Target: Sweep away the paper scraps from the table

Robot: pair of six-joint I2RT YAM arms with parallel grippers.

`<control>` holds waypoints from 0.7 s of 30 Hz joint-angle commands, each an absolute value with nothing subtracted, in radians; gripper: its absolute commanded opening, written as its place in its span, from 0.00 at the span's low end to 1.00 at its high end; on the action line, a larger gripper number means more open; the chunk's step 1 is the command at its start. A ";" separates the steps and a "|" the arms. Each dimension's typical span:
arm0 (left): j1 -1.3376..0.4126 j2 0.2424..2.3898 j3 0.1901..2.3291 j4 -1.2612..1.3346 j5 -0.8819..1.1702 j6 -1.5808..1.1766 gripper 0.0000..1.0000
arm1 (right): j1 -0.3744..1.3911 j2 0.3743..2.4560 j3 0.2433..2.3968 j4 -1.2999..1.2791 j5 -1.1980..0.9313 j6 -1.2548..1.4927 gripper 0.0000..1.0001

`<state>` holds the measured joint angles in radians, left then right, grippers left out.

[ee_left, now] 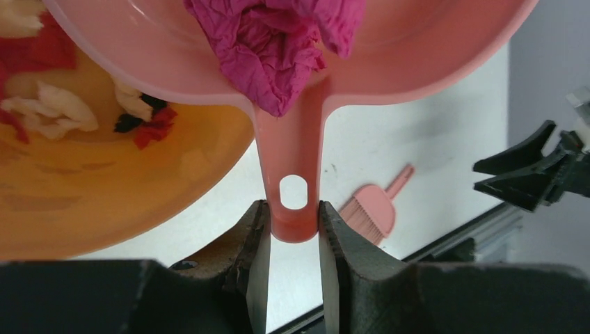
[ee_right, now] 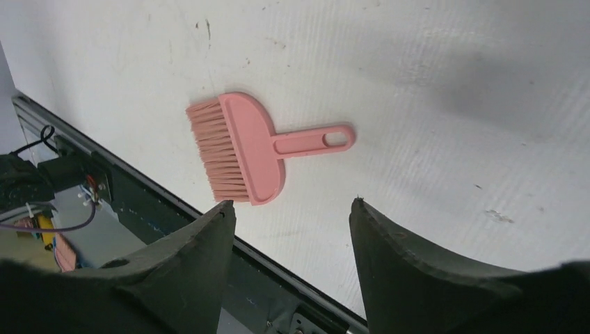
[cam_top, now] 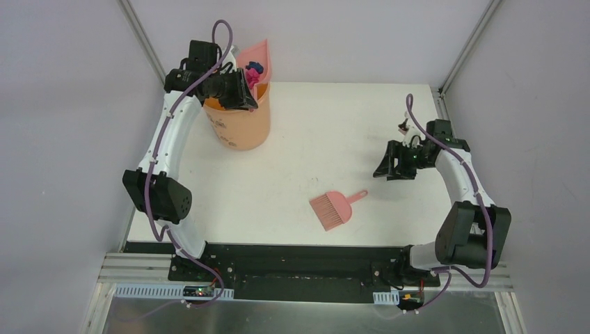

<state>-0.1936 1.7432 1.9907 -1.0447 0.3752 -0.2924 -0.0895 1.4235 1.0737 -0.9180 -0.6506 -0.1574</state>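
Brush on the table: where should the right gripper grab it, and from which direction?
Grip the handle, coming straight down with the open right gripper, jaws across it. The brush lies flat on the table, so only a top approach fits. The handle is narrow, straight and clear of the wide bristle head.

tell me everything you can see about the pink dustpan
The pink dustpan looks like smooth glossy plastic, a rounded scoop with a flat handle ending in an oval hang hole. The left gripper is shut on the handle's end, holding the pan tipped over the orange bucket, off the table. A crumpled magenta paper wad lies in it near the handle; the top view shows a dark blue scrap too.
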 commanded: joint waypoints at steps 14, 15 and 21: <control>0.033 1.533 1.307 0.319 0.938 -1.257 0.00 | -0.187 1.364 1.045 -0.877 -0.772 -0.170 0.64; 0.038 1.543 1.277 0.400 0.945 -1.336 0.00 | -0.188 1.364 1.044 -0.877 -0.775 -0.169 0.64; 0.040 1.598 1.203 0.728 0.956 -1.611 0.00 | -0.197 1.368 1.047 -0.888 -0.800 -0.179 0.64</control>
